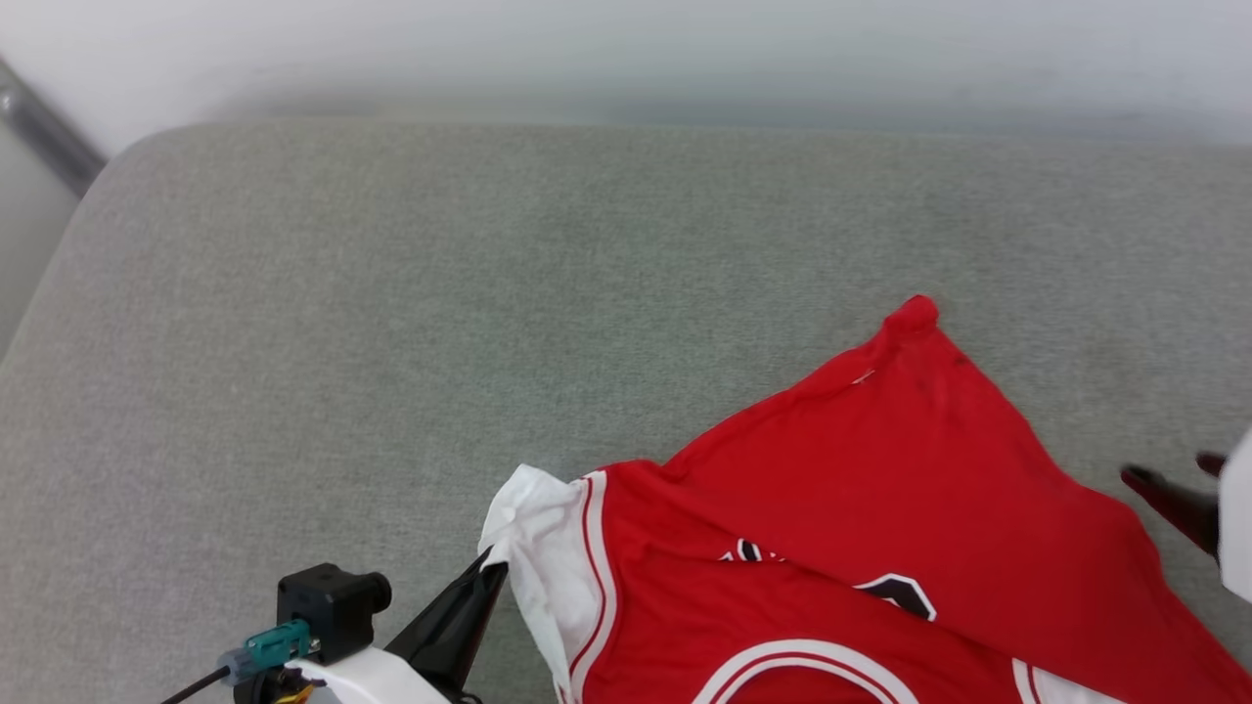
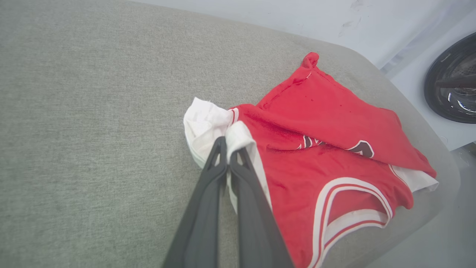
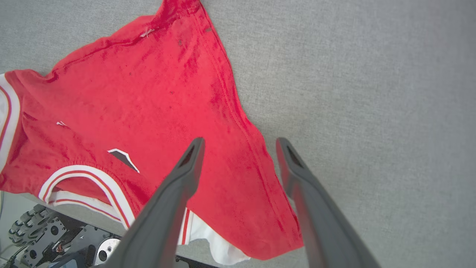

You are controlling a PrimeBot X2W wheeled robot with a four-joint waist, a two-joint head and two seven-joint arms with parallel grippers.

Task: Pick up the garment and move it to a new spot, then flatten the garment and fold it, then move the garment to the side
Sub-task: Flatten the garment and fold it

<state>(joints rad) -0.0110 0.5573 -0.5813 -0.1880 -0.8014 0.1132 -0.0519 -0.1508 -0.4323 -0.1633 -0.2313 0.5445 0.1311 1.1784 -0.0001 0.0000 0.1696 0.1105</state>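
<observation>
The garment [image 1: 880, 499], a red jersey with white sleeves and striped trim, lies rumpled and folded over on the grey cushion [image 1: 391, 323] at the lower right. In the left wrist view my left gripper [image 2: 229, 146] is shut on the garment's [image 2: 316, 123] white sleeve [image 2: 203, 123]; the same gripper [image 1: 492, 569] sits at that sleeve's edge in the head view. My right gripper [image 3: 240, 142] hangs open above the garment's [image 3: 148, 96] red side hem, fingers [image 3: 186, 175] astride the edge. Its dark tips [image 1: 1169, 489] show at the right border of the head view.
The cushion's rounded far edge meets a pale wall [image 1: 626, 49]. A round dark washer door [image 2: 453, 82] sits beyond the cushion's right end. The garment's collar end lies close to the near edge, with the robot's base [image 3: 48, 238] below it. Bare cushion lies to the left.
</observation>
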